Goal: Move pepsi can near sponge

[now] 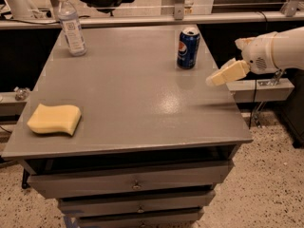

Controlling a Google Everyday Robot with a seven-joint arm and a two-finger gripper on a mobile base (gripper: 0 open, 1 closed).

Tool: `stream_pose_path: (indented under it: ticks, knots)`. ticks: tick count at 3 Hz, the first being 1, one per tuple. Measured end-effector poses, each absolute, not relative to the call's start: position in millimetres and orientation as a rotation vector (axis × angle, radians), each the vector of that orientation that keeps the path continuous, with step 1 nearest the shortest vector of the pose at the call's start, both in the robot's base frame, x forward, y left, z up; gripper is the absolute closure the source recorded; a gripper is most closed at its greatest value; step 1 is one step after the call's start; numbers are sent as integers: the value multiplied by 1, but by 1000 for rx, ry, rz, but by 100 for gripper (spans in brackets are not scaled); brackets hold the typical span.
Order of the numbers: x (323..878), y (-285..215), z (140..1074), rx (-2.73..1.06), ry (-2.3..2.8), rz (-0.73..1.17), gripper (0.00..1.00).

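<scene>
The pepsi can [188,48] stands upright at the back right of the grey table [137,99]. The pale yellow sponge [54,119] lies flat near the table's front left corner, far from the can. My gripper [212,80] comes in from the right on a white arm [275,51], hovering over the table's right edge, a little to the right of and nearer than the can, not touching it. It holds nothing.
A clear plastic water bottle [71,24] stands at the back left of the table. Drawers [135,184] sit below the front edge. A shelf [259,87] lies to the right, and a rail [142,19] runs behind the table.
</scene>
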State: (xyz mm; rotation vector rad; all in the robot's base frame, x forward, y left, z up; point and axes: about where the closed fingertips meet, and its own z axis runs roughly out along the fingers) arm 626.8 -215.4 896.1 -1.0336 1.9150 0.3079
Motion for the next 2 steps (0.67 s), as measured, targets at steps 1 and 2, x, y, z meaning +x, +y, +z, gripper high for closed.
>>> stream_pose_path:
  ticks: [1,2]
  knots:
    - [627,-215,896,-1034,1915,307,0]
    - [631,-211,892,-1006,1892,336,0]
